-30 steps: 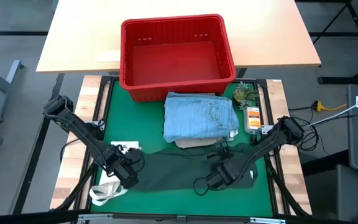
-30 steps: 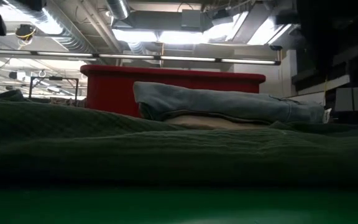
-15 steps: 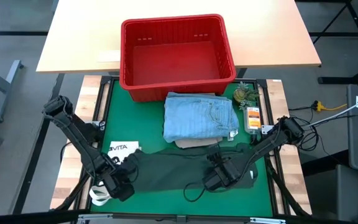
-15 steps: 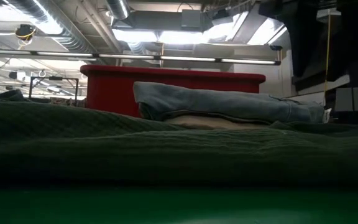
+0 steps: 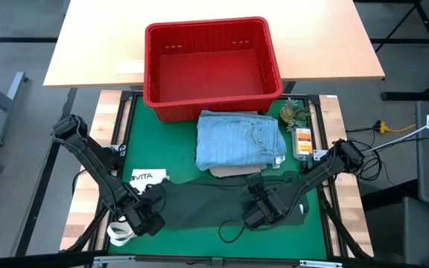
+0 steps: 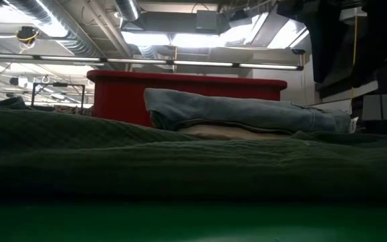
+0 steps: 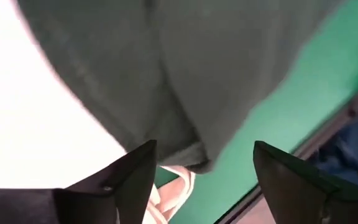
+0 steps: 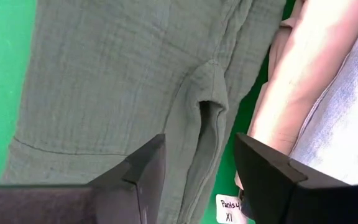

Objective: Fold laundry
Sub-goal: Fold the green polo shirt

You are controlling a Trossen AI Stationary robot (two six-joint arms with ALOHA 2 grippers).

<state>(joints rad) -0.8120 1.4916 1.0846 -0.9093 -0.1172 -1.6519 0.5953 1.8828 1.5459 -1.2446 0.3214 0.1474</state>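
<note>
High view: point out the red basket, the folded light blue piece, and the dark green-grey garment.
red basket (image 5: 274, 63): high view, on its right wall.
folded light blue piece (image 5: 233, 141): high view, middle of its top layer.
dark green-grey garment (image 5: 203, 202): high view, middle of the cloth between the two arms.

A red basket (image 5: 213, 67) stood at the far edge of the green mat (image 5: 171, 138), partly on the pale worktop (image 5: 88, 45) beyond it. A white tote bag (image 5: 146, 177) with black lettering lay at the mat's left. Small items, one an orange packet (image 5: 302, 141), sat along the right edge.
</note>
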